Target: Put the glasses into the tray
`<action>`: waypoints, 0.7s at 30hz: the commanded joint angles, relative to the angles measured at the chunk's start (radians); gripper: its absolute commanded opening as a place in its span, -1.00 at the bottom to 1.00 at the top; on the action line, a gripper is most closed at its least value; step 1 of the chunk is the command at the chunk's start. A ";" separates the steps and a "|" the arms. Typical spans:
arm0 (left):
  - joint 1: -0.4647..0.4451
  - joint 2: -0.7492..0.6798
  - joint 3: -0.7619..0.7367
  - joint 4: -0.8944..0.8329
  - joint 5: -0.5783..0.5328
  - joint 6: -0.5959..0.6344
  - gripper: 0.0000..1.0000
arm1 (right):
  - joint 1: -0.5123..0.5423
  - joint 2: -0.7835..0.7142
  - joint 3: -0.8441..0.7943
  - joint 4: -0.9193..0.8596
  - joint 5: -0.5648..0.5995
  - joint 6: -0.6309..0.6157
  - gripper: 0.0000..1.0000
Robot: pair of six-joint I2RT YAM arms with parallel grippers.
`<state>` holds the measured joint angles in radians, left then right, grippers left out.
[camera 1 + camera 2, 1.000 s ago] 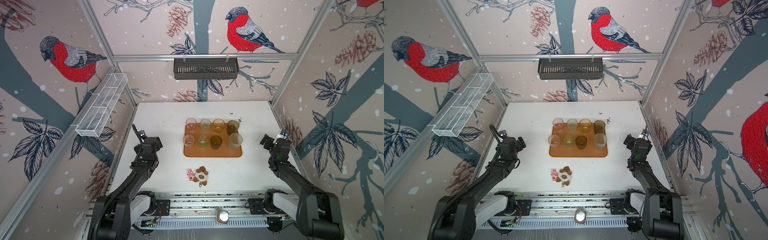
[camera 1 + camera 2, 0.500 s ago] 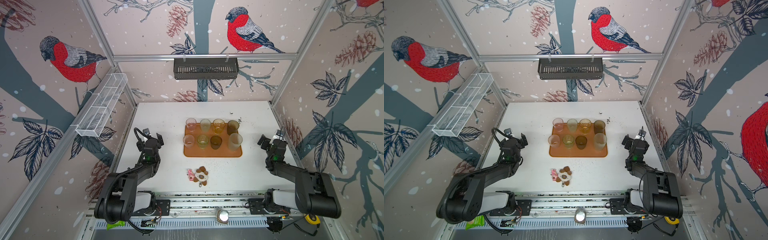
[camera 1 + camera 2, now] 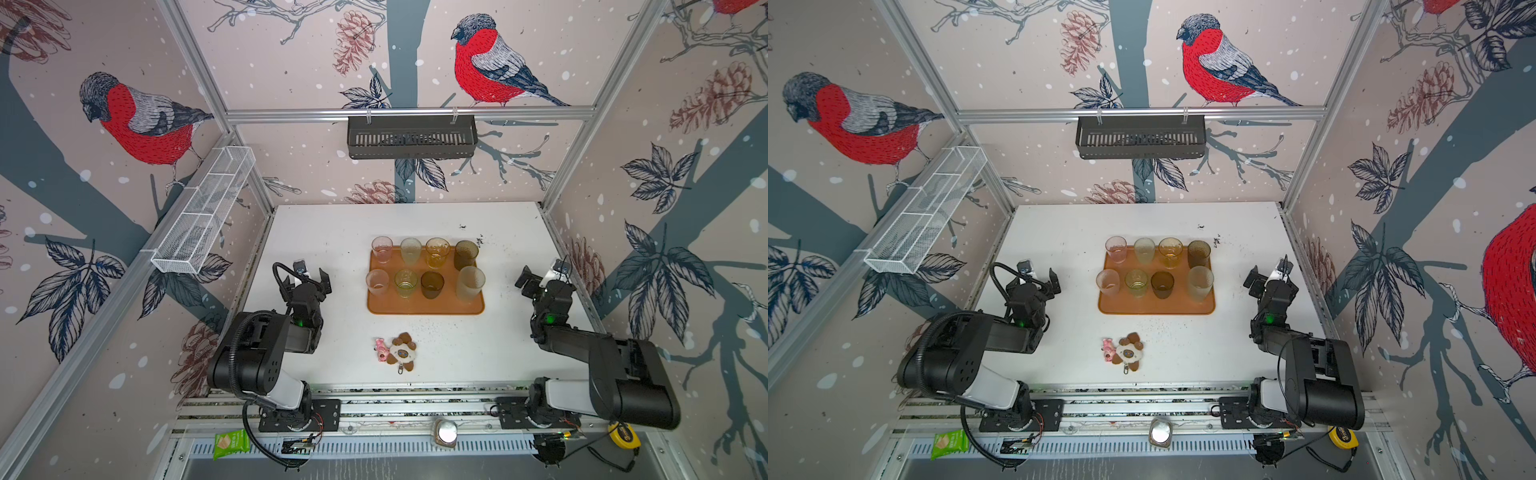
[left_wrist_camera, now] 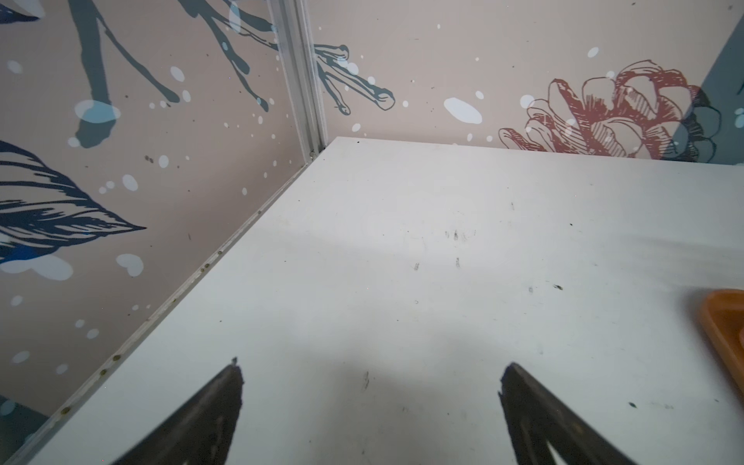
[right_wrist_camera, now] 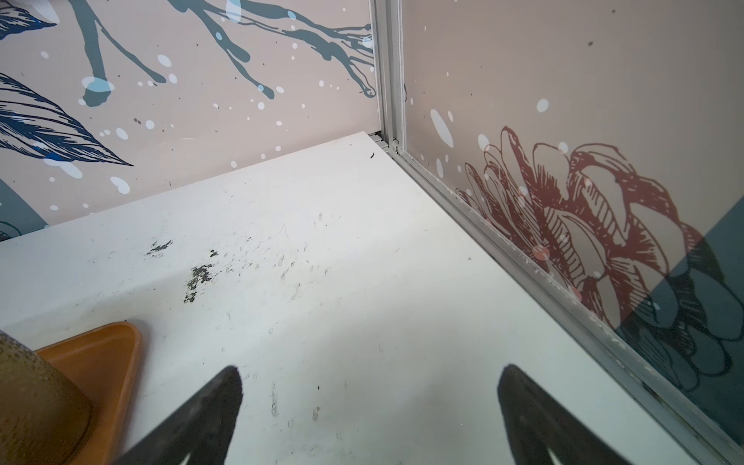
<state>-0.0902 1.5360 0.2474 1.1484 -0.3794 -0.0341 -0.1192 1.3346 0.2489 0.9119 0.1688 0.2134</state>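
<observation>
Flanking the tray (image 3: 424, 306) (glasses (image 3: 432, 285) aboard), left tool (image 3: 311, 274) and right tool (image 3: 541, 274) gape wide over bare table (image 3: 353, 226).

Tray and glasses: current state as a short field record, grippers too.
tray: flat, mid-table
glasses: eight, upright in tray, two rows of four
left gripper: open, empty, left of tray
right gripper: open, empty, right of tray
plush keychain: on table, near side of tray
task: looks complete

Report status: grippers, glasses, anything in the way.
Left gripper open, empty. Right gripper open, empty. Eight glasses upright in tray. Plush keychain toys lie apart from tray, not blocking.
</observation>
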 commanded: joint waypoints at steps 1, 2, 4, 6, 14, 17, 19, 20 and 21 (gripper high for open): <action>0.011 0.019 -0.011 0.148 0.049 0.014 0.98 | 0.000 -0.003 -0.003 0.077 -0.014 0.007 0.99; 0.013 0.022 -0.013 0.158 0.055 0.016 0.98 | 0.000 0.002 -0.005 0.095 -0.028 0.009 0.99; 0.014 0.021 -0.013 0.155 0.057 0.016 0.98 | -0.002 0.031 -0.020 0.163 -0.063 0.020 0.99; 0.014 0.024 -0.014 0.160 0.055 0.016 0.98 | 0.003 0.078 -0.034 0.257 -0.067 0.007 0.99; 0.014 0.018 -0.015 0.153 0.056 0.019 0.99 | 0.098 0.156 0.009 0.246 -0.068 -0.111 0.99; 0.012 0.027 -0.029 0.200 0.056 0.021 0.99 | 0.096 0.185 -0.057 0.409 -0.049 -0.097 0.99; 0.012 0.029 -0.028 0.203 0.058 0.023 0.98 | 0.097 0.197 -0.068 0.439 -0.046 -0.103 0.99; 0.012 0.027 -0.029 0.200 0.058 0.022 0.98 | 0.104 0.201 -0.065 0.438 -0.034 -0.106 0.99; 0.012 0.027 -0.028 0.198 0.057 0.022 0.98 | 0.107 0.199 -0.060 0.425 -0.029 -0.106 1.00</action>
<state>-0.0795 1.5635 0.2218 1.2648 -0.3328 -0.0250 -0.0204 1.5291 0.1867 1.2366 0.1204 0.1276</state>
